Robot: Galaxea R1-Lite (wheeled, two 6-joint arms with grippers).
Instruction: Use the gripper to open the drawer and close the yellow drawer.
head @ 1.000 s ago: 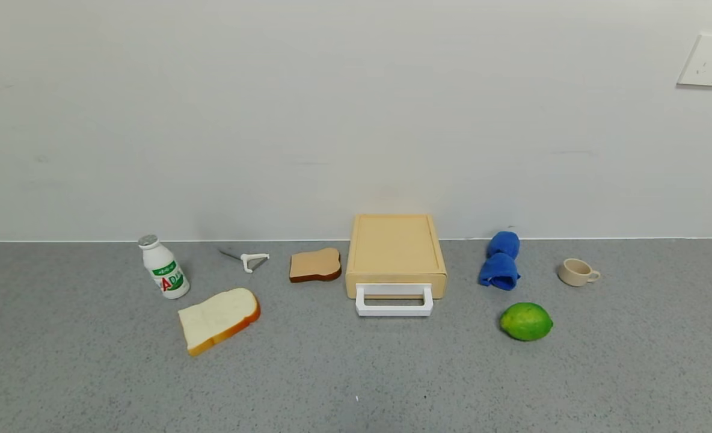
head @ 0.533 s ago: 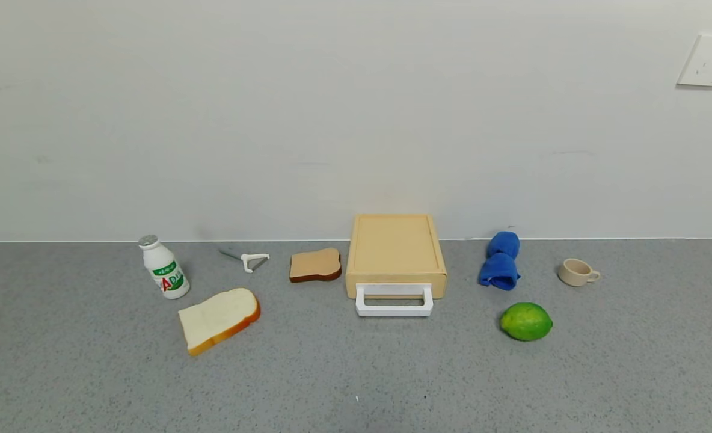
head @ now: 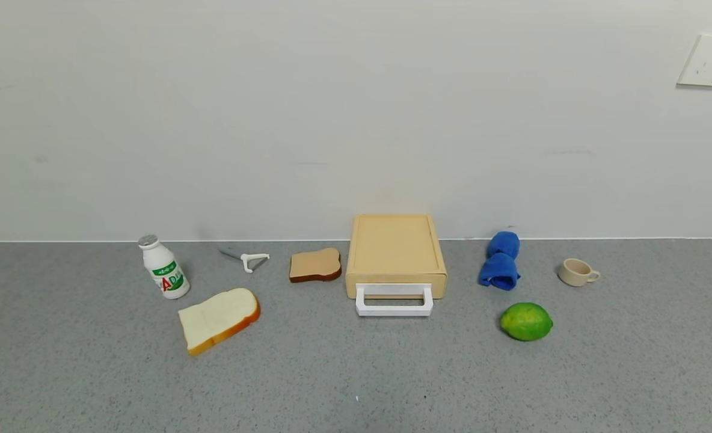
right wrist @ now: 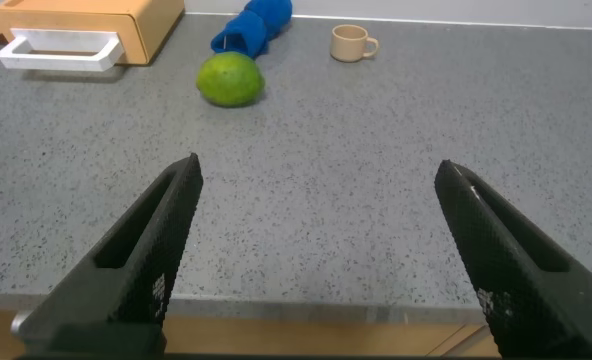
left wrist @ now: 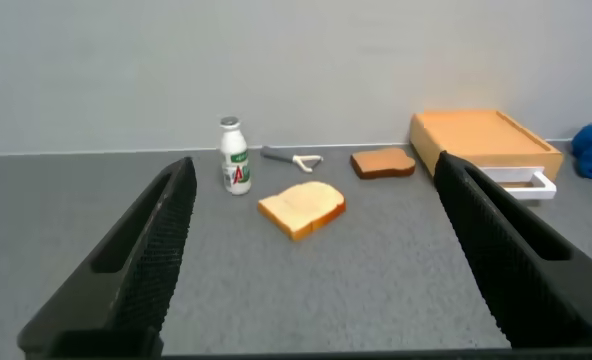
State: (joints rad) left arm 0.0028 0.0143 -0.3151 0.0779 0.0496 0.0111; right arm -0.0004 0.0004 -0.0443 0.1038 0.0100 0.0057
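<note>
Two pincers are raised above the level of the speckled grey counter (head: 356, 373), neither appearing in the head view. Left pincer (left wrist: 316, 260): dark fingers spread wide apart, nothing between them. Right pincer (right wrist: 316, 250): fingers likewise spread wide, holding nothing.

Nearest on the counter, to the left, lies a white bread slice with an orange-brown crust (head: 219, 319); to the right, a green lime (head: 525, 322).

Centre, the flat pale yellow plastic drawer box (head: 395, 249) stands with its back close to the white wall (head: 356, 120). Its tray sits flush with the box front, and its white rectangular loop handle (head: 394, 300) projects toward the robot.

Beside the box on the left lies a brown toast slice (head: 315, 265); farther left, a white peeler with a metal blade (head: 249, 260) and an upright white milk bottle with a green and red label (head: 163, 267).

On the right, a rolled blue cloth (head: 501, 260) and a small beige cup (head: 576, 272).

On the wall, upper right, a white socket plate (head: 708, 60).
</note>
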